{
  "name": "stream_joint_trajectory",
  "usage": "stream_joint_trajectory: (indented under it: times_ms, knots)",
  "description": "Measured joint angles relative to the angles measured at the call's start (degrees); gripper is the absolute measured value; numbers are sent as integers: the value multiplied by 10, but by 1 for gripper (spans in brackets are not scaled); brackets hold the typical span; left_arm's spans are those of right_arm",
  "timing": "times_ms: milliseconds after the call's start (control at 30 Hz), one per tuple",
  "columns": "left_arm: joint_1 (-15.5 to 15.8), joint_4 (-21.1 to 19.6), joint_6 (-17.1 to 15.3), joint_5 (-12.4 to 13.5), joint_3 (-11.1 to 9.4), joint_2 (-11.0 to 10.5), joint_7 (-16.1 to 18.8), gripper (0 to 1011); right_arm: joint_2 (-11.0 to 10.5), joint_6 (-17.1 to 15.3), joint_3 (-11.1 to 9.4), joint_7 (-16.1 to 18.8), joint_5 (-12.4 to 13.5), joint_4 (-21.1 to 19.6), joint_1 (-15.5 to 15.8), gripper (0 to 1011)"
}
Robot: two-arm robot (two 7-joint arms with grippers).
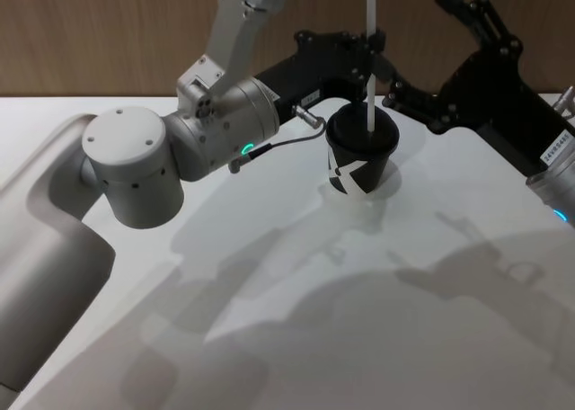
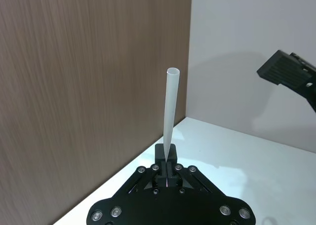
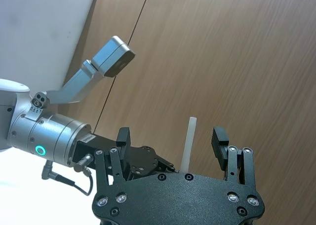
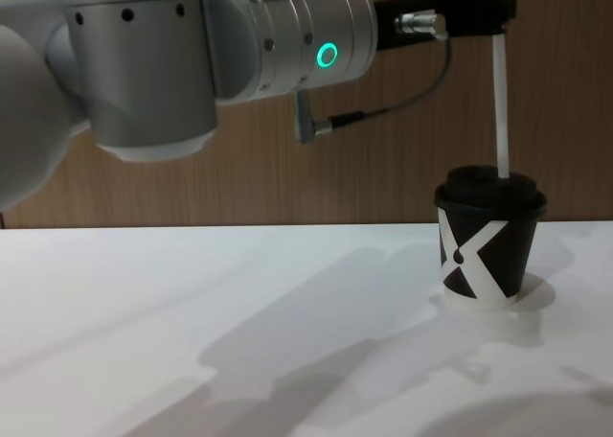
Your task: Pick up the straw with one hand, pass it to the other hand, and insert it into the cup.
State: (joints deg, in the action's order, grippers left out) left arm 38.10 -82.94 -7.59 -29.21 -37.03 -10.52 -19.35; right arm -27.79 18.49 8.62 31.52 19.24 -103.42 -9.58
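The white straw [image 1: 369,59] stands upright with its lower end at the domed lid of the black cup [image 1: 359,163], which has a white X mark. My left gripper [image 1: 375,43] is shut on the straw above the cup, reaching in from the left. In the left wrist view the straw [image 2: 171,106] rises from between the closed fingers. From the side, the straw [image 4: 501,102] meets the top of the cup [image 4: 487,245] lid. My right gripper [image 1: 418,46] is open just right of the straw, touching nothing. Through it the straw [image 3: 187,143] shows beyond the spread fingers.
The white table [image 1: 296,302] spreads out in front of the cup, under the arms' shadows. A wood-panelled wall [image 1: 108,32] stands close behind the cup. The bulky silver left arm [image 1: 180,140] spans the table's left side.
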Motion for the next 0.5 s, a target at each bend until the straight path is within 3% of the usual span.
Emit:
stream_joint_trajectory:
  times_ms: [500]
  knots:
    - [1,15,0,6,5,12,-4,10,0,0,0,0,0,0,0,1001]
